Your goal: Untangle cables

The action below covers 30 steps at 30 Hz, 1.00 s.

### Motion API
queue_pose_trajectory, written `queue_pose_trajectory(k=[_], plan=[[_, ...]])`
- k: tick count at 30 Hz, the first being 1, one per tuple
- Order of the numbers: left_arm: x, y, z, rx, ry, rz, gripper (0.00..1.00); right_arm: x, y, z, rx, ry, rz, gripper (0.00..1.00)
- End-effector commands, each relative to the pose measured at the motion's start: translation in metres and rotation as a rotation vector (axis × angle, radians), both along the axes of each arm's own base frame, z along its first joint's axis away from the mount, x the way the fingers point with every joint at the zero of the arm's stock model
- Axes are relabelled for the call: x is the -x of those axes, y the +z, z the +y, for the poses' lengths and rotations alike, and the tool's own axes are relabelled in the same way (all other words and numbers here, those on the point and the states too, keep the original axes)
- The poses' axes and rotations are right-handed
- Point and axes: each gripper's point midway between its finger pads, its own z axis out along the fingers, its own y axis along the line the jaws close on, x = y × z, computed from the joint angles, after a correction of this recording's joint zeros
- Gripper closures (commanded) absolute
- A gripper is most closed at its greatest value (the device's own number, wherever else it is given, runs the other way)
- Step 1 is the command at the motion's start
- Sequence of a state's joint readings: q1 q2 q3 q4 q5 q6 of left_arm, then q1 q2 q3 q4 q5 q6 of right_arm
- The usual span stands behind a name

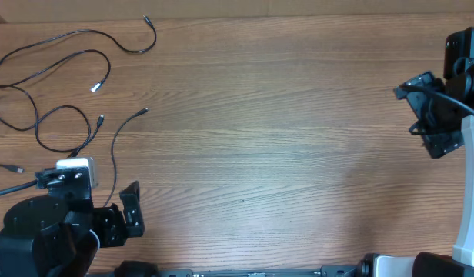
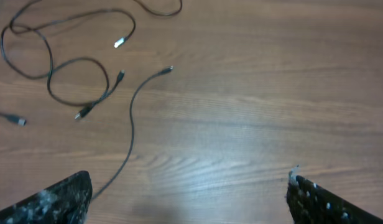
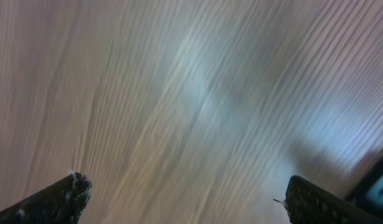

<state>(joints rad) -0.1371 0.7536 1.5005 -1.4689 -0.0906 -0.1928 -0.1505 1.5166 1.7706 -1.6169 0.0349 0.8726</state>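
Observation:
Thin black cables [image 1: 52, 85] lie in loose loops at the far left of the wooden table, one with a silvery white tip [image 1: 96, 88]. They also show in the left wrist view [image 2: 73, 68], with the white tip [image 2: 119, 43] and one single cable [image 2: 132, 124] running down toward my left finger. My left gripper [image 1: 129, 211] is open and empty at the near left, below the cables. My right gripper [image 1: 429, 115] is open and empty at the far right, over bare wood [image 3: 191, 112].
A separate plug end [image 1: 17, 168] lies at the left edge beside the left arm, also in the left wrist view [image 2: 18, 121]. The thicker arm cords run along both arms. The table's far edge runs along the top.

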Motion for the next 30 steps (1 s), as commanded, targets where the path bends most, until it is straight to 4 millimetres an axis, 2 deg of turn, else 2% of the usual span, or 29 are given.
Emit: queue_pose_trajectory(k=[1,4,6,10,11,13,14,17,18,24,27,30], plan=[[0.004,0.0,0.003,0.003,0.022,0.008,0.0,-0.005,0.004,0.04,-0.191,0.189,-0.043,0.0],[0.004,0.0,0.003,0.003,0.022,0.009,0.0,0.01,0.002,0.045,-0.181,0.238,0.006,0.0],[0.004,0.0,0.004,0.0,0.024,0.009,0.01,0.019,0.007,0.052,-0.152,0.34,0.004,0.0],[0.004,0.0,0.004,0.0,0.024,0.009,0.0,0.04,0.034,0.082,-0.114,0.495,-0.102,0.0],[0.004,0.0,0.004,0.0,0.024,0.009,0.01,0.052,0.046,0.092,-0.099,0.545,-0.152,0.0],[0.004,0.0,0.004,0.0,0.024,0.009,0.0,0.07,0.061,0.099,-0.047,0.601,-0.221,0.0],[0.004,0.0,0.004,0.0,0.024,0.009,0.01,0.088,0.075,0.102,-0.002,0.645,-0.291,0.0],[0.004,0.0,0.004,0.0,0.024,0.009,0.01,0.117,0.096,0.096,0.066,0.665,-0.414,0.0],[0.004,0.0,0.004,0.0,0.024,0.009,0.01,0.137,0.108,0.092,0.081,0.678,-0.496,0.0],[0.004,0.0,0.004,0.0,0.024,0.009,0.0,0.196,0.133,0.075,0.093,0.658,-0.729,0.0],[0.004,0.0,0.004,0.0,0.024,0.009,0.0,0.206,0.136,0.073,0.095,0.655,-0.766,0.0],[0.004,0.0,0.004,0.0,0.024,0.009,0.01,0.206,0.136,0.075,0.08,0.665,-0.767,0.0]])
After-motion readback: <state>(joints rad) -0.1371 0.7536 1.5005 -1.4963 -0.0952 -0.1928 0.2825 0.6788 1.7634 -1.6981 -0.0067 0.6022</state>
